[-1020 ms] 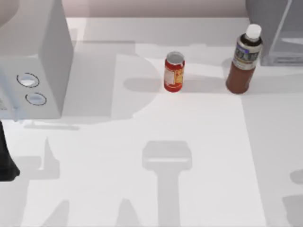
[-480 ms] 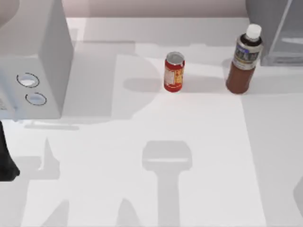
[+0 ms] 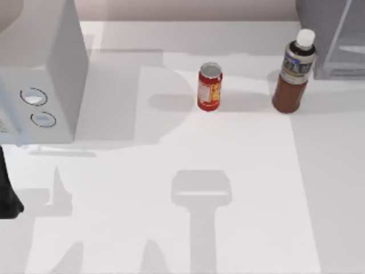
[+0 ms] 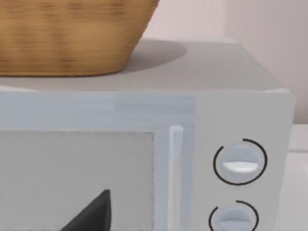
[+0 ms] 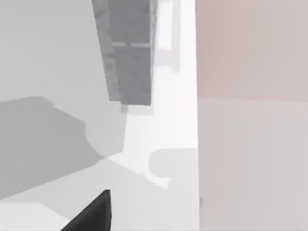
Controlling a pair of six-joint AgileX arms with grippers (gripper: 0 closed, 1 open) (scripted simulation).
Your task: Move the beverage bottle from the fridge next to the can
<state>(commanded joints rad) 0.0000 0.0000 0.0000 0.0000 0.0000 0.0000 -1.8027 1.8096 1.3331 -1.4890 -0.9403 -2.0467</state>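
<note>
The can (image 3: 209, 87) stands upright on the table (image 3: 171, 228) near the far middle. The beverage bottle (image 3: 293, 73) stands upright to its right, apart from it, just before the fridge (image 3: 333, 34). At the far left sits a boxy appliance (image 3: 40, 74) bearing a basket (image 4: 67, 33), directly facing the left gripper (image 4: 91, 214).

A rendered kitchen: a white counter (image 3: 171, 228) carries a light grey microwave (image 3: 40, 68) with two round dials at far left, a wicker basket (image 4: 67, 33) on top, and a glass-fronted fridge (image 3: 333, 34) at far right.
</note>
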